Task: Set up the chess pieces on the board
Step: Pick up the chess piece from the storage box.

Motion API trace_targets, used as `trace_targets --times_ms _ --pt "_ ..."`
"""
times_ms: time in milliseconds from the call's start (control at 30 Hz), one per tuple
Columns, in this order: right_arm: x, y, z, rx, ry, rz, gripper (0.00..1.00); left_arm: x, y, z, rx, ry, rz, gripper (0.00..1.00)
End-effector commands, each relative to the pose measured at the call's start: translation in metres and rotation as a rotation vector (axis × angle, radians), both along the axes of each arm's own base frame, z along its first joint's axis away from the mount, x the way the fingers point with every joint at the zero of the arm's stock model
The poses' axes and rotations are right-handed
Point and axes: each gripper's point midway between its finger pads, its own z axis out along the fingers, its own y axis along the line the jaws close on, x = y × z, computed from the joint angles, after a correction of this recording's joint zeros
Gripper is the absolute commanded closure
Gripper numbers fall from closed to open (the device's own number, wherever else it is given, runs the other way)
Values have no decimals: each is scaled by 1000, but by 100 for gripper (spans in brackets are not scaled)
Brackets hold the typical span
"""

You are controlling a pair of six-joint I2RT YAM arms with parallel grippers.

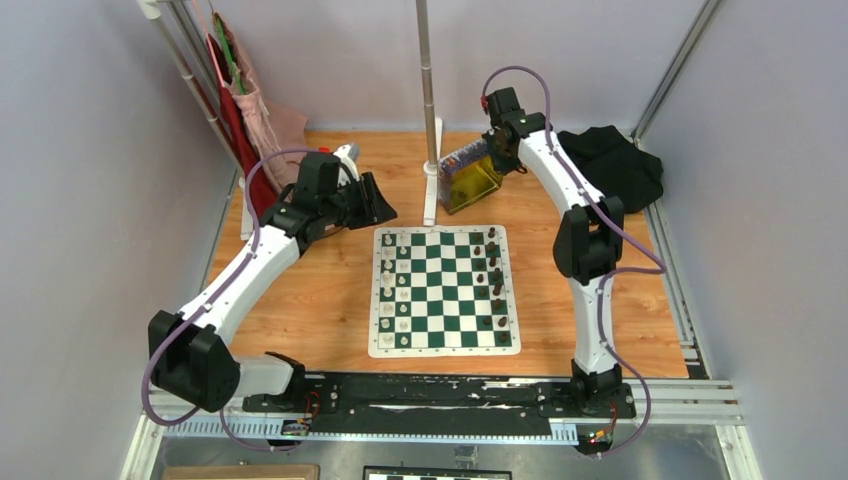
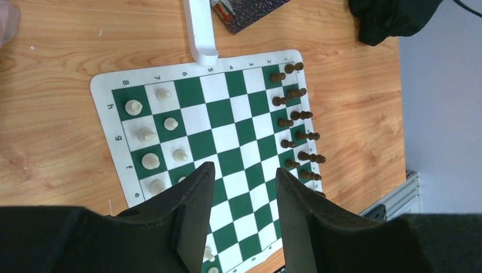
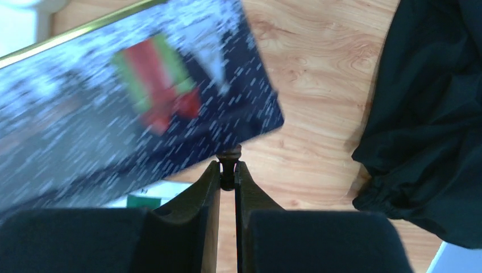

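**At the right gripper [image 3: 228, 170]: one dark piece pinched**

Below and nearer than this gripper lies the board [image 1: 444, 290], with dark pieces [image 1: 494, 280] lined along its right side. The gold tin [image 1: 470, 180] sits just beneath. The jaws clamp a dark brown chess piece [image 3: 229, 161] by its upper stem. It is probably light, rigid and smooth, so it may pivot. The left gripper [image 2: 244, 193] hangs open and empty.

You find the board [image 1: 445, 345] on the counter [image 1: 300, 300]. The chess pieces [image 1: 494, 280] stand along its right edge, the opposing pieces [image 1: 388, 285] along its left. Behind it lies a tin [image 1: 468, 178], a cloth [image 1: 615, 165] further right.
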Motion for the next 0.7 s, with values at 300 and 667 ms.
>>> trace_targets --times_ms 300,667 --pt "47 -7 -3 44 -62 -47 100 21 0 -2 37 -16 5 51" --pt "51 -19 -2 44 -65 -46 100 39 -8 -14 45 15 -2 51"
